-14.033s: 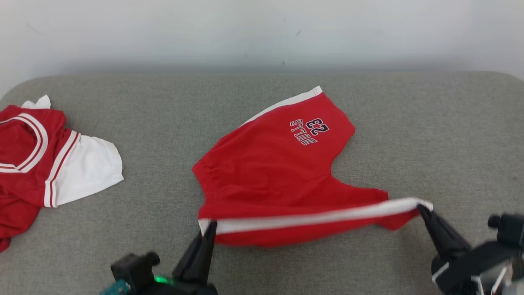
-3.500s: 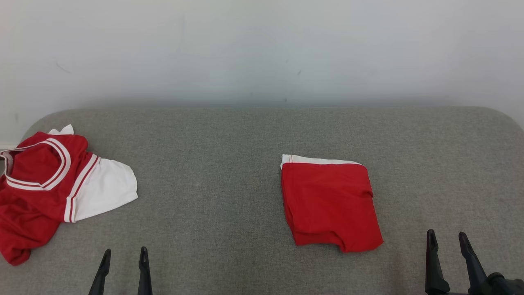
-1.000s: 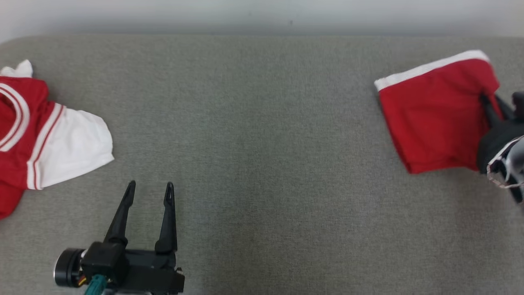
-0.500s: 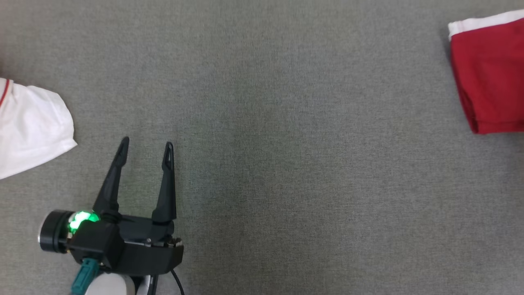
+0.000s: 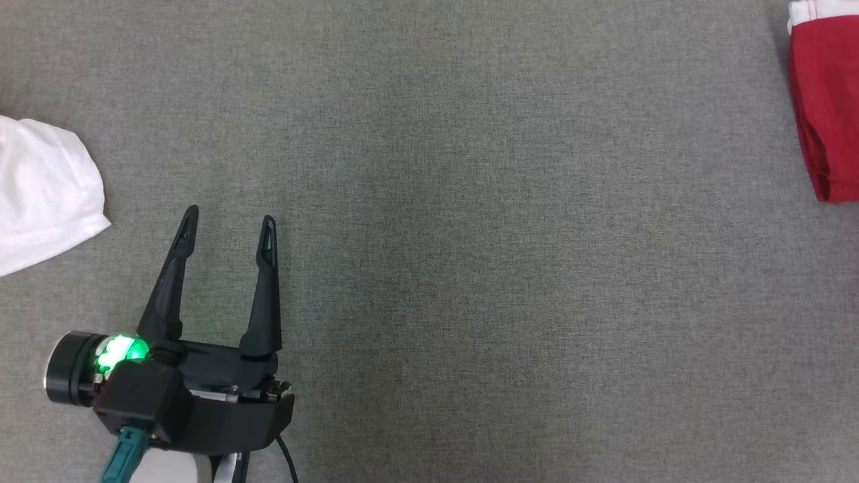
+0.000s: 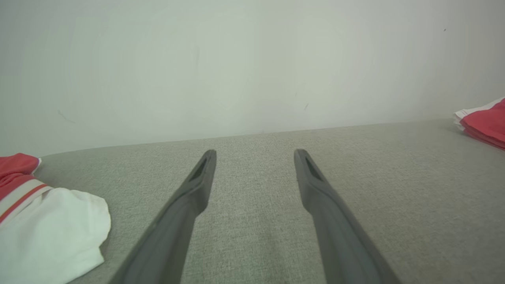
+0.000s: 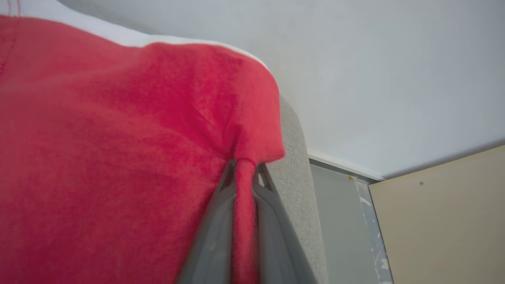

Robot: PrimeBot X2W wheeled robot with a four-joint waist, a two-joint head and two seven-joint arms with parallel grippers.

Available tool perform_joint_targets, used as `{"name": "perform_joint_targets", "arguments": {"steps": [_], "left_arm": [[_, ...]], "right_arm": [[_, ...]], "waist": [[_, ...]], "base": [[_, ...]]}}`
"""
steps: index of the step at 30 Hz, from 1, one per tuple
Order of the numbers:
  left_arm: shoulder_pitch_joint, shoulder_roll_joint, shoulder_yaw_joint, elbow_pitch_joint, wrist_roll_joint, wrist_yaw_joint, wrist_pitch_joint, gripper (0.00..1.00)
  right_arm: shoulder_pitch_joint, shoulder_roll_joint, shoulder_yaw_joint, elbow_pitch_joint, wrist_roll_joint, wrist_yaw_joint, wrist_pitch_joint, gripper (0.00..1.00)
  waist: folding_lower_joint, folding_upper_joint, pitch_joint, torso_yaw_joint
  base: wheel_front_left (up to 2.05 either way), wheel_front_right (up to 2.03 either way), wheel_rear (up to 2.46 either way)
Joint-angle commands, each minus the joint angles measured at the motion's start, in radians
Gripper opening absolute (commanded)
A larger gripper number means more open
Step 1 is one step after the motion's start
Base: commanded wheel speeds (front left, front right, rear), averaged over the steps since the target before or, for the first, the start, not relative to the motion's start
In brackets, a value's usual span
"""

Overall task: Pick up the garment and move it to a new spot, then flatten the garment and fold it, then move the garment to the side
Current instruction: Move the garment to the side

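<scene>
**Reader:** What do the jaws hold in this figure?

**Arm:** My right gripper [image 7: 244,170] has its 2 fingers pinched almost together on a pleat at one corner of the folded red shorts [image 7: 118,138]; see the right wrist view. My left gripper [image 5: 228,218] has its fingers spread wide and holds nothing, over bare grey cushion [image 5: 470,235].

**Reader:** What has changed, and what does it mean?

**Arm:** A few seconds ago the shorts lay folded mid-cushion and my right fingers were apart and empty. Now I grip the shorts, and they sit at the far right of the head view, well apart from the white-sleeved jersey [image 5: 40,188] at the left. The camera has tilted down too, so part of that shift is its own. I judge the folding done and the last step, moving aside, under way.

**Reader:** And the room left?

**Arm:** The held corner lies just beside the cushion's rounded right edge [image 7: 300,157], with nothing to rest on beyond it. To the left there is ample open cushion. I should let go short of the edge, or the fold may slide off.
</scene>
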Motion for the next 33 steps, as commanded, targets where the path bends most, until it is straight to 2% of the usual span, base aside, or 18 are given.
{"name": "perform_joint_targets", "arguments": {"steps": [1,4,5,6,7,14,22,26,33], "left_arm": [[0.005,0.001,0.006,-0.004,0.004,0.001,-0.003,1.0],[0.006,0.0,0.01,0.002,0.001,0.0,-0.003,1.0],[0.007,0.0,0.011,0.006,-0.001,0.0,-0.003,1.0],[0.009,0.0,0.012,0.01,-0.002,0.0,-0.003,1.0],[0.011,-0.002,0.011,0.012,-0.003,0.002,-0.003,1.0],[0.047,-0.004,0.029,0.04,-0.017,0.007,-0.003,1.0],[0.142,-0.008,0.073,0.077,-0.05,0.013,-0.003,1.0],[0.191,-0.008,0.088,0.085,-0.052,0.017,-0.003,1.0],[0.256,-0.008,0.109,0.095,-0.061,0.021,-0.003,1.0]], "right_arm": [[-0.021,0.0,0.001,0.01,-0.007,-0.003,0.002,0.0],[-0.023,0.002,-0.01,0.021,-0.002,-0.003,0.014,0.0],[-0.022,0.002,-0.012,0.026,-0.005,-0.003,0.016,0.26],[-0.024,0.001,-0.015,0.029,-0.011,-0.003,0.019,0.84],[-0.027,-0.002,-0.018,0.031,-0.017,-0.003,0.015,1.0],[-0.037,0.025,-0.015,0.04,-0.052,-0.003,-0.006,1.0],[0.037,0.118,-0.086,-0.038,0.024,-0.003,-0.069,1.0],[0.116,0.149,-0.149,-0.163,0.04,-0.003,-0.071,1.0],[0.379,0.209,-0.372,-0.447,-0.019,-0.003,-0.072,1.0]], "waist": [[-0.0001,-0.0002,0.0,-0.001],[-0.0001,-0.0002,-0.005,-0.002],[-0.0001,-0.0002,-0.009,-0.002],[-0.0001,-0.0002,-0.014,-0.003],[-0.0001,-0.0002,-0.02,-0.003],[-0.0001,-0.0002,-0.104,-0.025],[-0.0001,-0.0002,-0.246,-0.051],[-0.0001,-0.0002,-0.298,-0.054],[-0.0001,-0.0002,-0.365,-0.037]], "base": [[0.0,0.0,0.0],[0.0,0.0,0.0],[0.0,0.0,0.0],[0.0,0.0,0.0],[0.0,0.0,0.0],[0.0,0.0,0.0],[0.0,0.0,0.0],[0.0,0.0,0.0],[0.0,0.0,0.0]]}}
